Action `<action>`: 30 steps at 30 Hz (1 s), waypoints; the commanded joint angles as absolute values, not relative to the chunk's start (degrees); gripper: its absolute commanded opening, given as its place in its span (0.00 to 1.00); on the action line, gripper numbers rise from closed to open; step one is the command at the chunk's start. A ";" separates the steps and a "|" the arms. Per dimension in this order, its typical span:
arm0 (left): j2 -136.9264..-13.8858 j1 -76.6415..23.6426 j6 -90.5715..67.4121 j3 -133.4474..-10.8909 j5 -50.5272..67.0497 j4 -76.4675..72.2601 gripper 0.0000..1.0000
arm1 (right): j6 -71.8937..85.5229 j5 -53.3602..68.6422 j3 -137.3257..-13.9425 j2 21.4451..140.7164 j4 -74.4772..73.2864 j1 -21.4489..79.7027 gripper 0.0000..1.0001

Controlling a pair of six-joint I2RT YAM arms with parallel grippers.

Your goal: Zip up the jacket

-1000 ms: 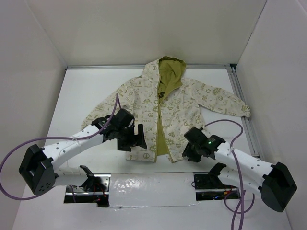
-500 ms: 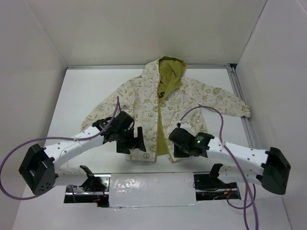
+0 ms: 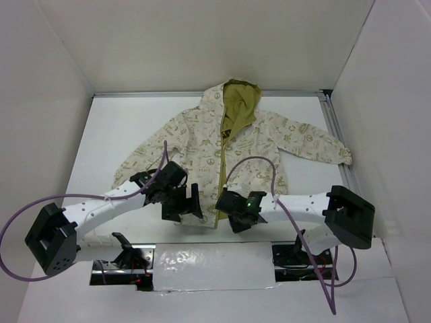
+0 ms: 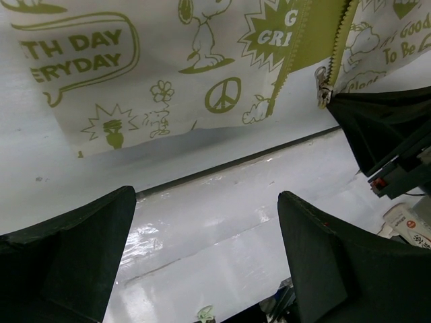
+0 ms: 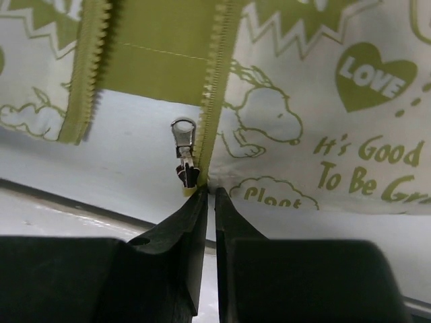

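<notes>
"Two grippers at the jacket (image 3: 262,145)?"
"Yes. It lies flat and unzipped on the table (image 3: 121,128). The left gripper (image 4: 205,215) gapes wide by its hem. The right gripper (image 5: 210,194) is nearly together below the zipper pull (image 5: 183,145); whether it pinches the hem, I can't tell."

Printed on the jacket (image 5: 316,134): "LOVE", "It's Good To Be Gr…", and, cut off, perhaps "…TH DAY …RYDAY".

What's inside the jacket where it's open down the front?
Olive-green lining shows between the jacket's two zipper edges, and white table below the hem. The rest of the inside is hidden under the cream front flaps.
</notes>
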State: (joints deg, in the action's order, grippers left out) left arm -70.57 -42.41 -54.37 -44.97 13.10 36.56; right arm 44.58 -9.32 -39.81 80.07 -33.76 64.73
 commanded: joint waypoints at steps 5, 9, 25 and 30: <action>-69.43 -42.98 -54.41 -46.14 12.57 37.18 0.99 | 45.96 -11.07 -42.19 79.82 -32.60 69.52 0.38; -69.43 -42.98 -53.88 -46.84 12.39 37.00 0.99 | 46.15 -13.19 -40.52 72.01 -34.54 67.25 0.54; -70.31 -42.98 -54.32 -45.62 13.27 36.04 0.99 | 35.33 -7.48 -41.57 76.98 -30.68 58.62 0.65; -71.54 -42.98 -53.97 -46.14 13.27 35.77 0.99 | 33.57 -4.48 -41.04 79.01 -27.95 58.71 0.63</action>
